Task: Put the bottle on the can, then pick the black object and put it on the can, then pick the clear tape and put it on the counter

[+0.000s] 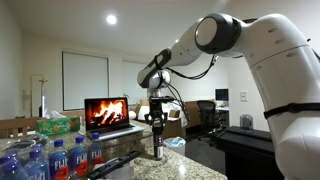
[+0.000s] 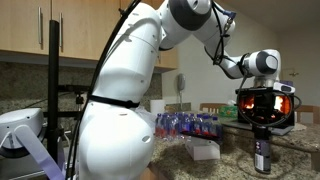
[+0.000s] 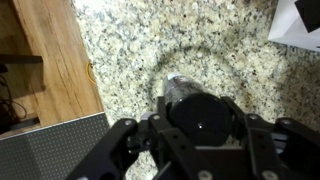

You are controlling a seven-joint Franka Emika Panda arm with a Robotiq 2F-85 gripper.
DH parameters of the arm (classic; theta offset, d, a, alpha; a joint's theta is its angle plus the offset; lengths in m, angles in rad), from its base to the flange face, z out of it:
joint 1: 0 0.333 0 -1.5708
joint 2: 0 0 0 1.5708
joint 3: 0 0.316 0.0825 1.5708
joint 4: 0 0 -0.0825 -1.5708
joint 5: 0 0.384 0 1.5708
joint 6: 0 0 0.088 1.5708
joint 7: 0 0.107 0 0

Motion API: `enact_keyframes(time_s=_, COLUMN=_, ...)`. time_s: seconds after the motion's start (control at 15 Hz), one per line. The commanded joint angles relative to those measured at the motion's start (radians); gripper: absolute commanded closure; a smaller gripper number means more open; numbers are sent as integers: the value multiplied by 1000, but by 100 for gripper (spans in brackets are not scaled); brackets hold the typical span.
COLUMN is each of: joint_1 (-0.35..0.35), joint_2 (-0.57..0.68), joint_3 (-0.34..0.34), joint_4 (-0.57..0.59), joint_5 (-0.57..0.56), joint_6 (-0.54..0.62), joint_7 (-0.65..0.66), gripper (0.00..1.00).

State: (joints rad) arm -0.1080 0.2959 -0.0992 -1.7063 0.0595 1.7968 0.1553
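Clenched jaws on bottle point(image 3: 205, 122) | held over bare bench | risked toppling on it point(image 3: 130, 40) if released tilted or too high.

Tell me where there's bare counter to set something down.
Bare granite lies between the wooden strip and the white object. It is crowded around the water bottles, the black object and the laptop.

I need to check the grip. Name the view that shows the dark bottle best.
The wrist view: the bottle sits large and end-on inside the gripper. Both exterior views show it only small, dark and upright under the gripper.
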Motion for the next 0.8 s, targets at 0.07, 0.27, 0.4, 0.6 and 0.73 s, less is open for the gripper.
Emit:
enact_keyframes(time_s=0.07, joint_1=11, joint_2=-82, joint_3=-11, joint_4=-104, joint_5=-45, joint_6=29, joint_7=22, gripper=69)
enact_keyframes(time_s=0.27, joint_1=11, joint_2=-93, joint_3=-11, joint_4=-122, joint_5=-60, joint_6=28, joint_7=25, gripper=69)
enact_keyframes(time_s=0.4, joint_1=10, joint_2=-92, joint_3=-10, joint_4=-125, joint_5=-62, joint_6=27, joint_7=24, gripper=69)
enact_keyframes(time_s=0.6, joint_1=10, joint_2=-89, joint_3=-9, joint_4=-134, joint_5=-58, joint_6=35, joint_7=18, gripper=69)
enact_keyframes(time_s=0.73, joint_1=11, joint_2=-91, joint_3=-9, joint_4=-142, joint_5=-59, joint_6=45, joint_7=19, gripper=69)
